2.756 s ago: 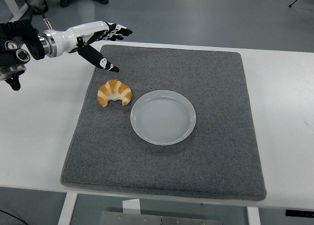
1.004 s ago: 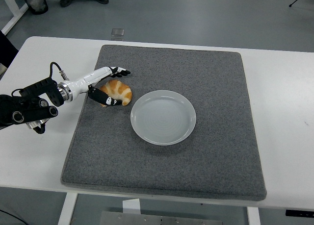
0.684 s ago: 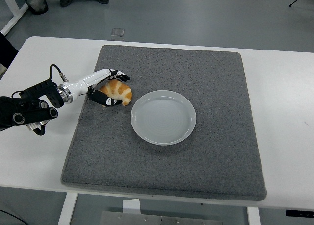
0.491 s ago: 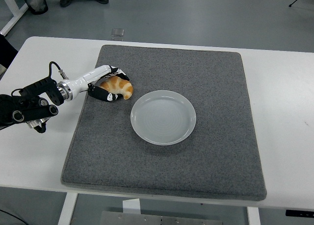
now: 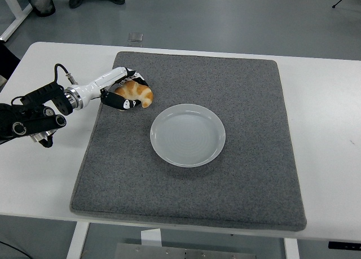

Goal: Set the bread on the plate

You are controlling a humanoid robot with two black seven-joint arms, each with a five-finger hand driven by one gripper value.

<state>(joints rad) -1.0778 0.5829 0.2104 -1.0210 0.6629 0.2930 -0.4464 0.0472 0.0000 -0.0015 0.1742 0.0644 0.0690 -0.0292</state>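
Head view showed your left hand [image 5: 125, 90] clamped on the bread [image 5: 136, 93], left of the plate [image 5: 188, 135] on the mat [image 5: 225, 185]; nothing lay between them.

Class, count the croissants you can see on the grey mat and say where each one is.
1. The single croissant sits at the mat's far-left corner area, gripped by the robot's left hand, just up and left of the empty white plate. Nothing seems hidden.

Rough matt grey felt mat [image 5: 237, 174], glossy smooth plate [image 5: 188, 135], golden crusty bread [image 5: 137, 93], smooth white table [image 5: 39, 163]
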